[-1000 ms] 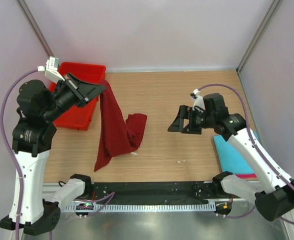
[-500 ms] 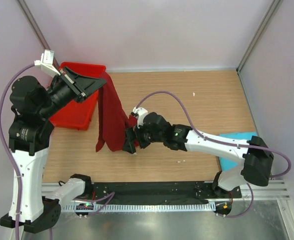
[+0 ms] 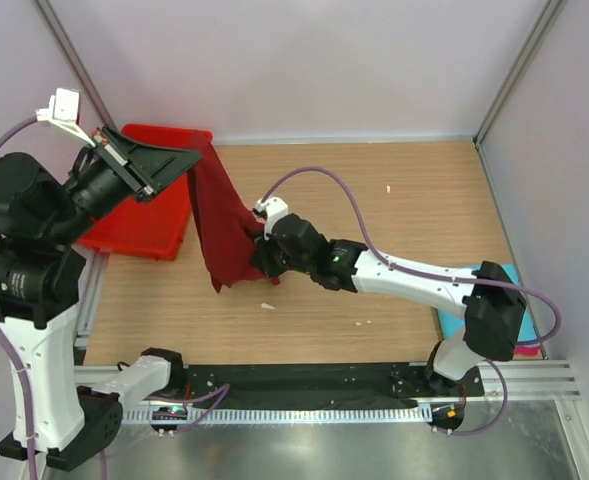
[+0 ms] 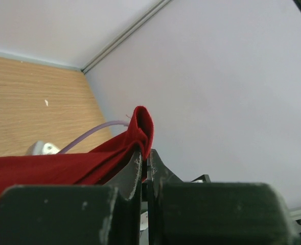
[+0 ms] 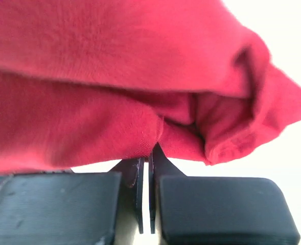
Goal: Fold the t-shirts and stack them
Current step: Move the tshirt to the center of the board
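The maroon t-shirt (image 3: 222, 225) hangs unfolded as a long drape between the two claws. Its top corner is pinched in the left claw (image 3: 196, 158). Its lower part is bunched at the right claw (image 3: 257, 258), and the bottom hem hangs above the table (image 3: 404, 200) just below and left of that claw.

In the left wrist view the left claw (image 4: 146, 153) has its jaws together on a fold of the shirt (image 4: 63, 166), which pokes up past the tips. In the right wrist view the right claw (image 5: 150, 153) is likewise clamped on the cloth (image 5: 114, 76), with a thick wad sitting above the tips.

The left arm stands tall, with its forearm angled up and its claw raised high. The red tray (image 3: 159, 235) lies below and to the left of that claw. The right arm reaches low and long across the table toward the left, with its cable (image 3: 344, 195) arching above it.

Bare wood spreads right of the right claw and beyond it to the back wall (image 3: 324, 70). A turquoise t-shirt (image 3: 510, 271) lies far to its right, at the table's edge.
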Controlling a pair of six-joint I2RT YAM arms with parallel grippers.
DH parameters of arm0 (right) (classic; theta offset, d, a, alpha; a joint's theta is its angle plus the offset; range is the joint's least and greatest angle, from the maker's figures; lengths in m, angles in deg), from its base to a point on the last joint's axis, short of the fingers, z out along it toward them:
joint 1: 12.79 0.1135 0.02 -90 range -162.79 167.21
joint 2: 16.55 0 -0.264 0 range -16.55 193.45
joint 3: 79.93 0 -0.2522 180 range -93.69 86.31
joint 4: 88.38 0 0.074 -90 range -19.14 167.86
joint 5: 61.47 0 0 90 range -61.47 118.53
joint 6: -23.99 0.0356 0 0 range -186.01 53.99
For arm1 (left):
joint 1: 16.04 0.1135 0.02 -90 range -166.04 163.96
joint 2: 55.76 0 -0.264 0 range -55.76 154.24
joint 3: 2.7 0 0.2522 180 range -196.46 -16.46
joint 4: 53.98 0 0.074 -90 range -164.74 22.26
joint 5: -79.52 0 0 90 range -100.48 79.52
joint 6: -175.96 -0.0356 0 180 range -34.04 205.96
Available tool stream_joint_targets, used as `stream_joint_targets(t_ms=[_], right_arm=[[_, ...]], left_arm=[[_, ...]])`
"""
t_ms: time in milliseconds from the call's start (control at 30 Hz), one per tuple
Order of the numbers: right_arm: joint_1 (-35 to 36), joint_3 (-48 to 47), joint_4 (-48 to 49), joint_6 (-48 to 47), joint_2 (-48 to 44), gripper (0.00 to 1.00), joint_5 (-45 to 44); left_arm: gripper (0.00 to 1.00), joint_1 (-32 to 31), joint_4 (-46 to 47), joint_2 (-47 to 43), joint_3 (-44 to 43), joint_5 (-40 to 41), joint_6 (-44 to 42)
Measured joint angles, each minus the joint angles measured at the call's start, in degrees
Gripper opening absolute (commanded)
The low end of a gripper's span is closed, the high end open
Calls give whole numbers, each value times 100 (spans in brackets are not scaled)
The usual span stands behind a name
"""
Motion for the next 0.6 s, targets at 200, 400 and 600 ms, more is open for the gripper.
stream_joint_targets(t_ms=[200, 400, 600], right_arm=[[-22, -531, -1196, 105, -1296, 1, -702], [-28, -1965, -2850, 356, -2865, 1, -529], [-68, -2291, -4188, 662, -3504, 1, -402]], left_arm=[[0, -2, -861, 133, -892, 367, -664], [0, 0, -2035, -92, -1329, 984, -1766], [0, 0, -2500, -892, -352, 1460, -2208]])
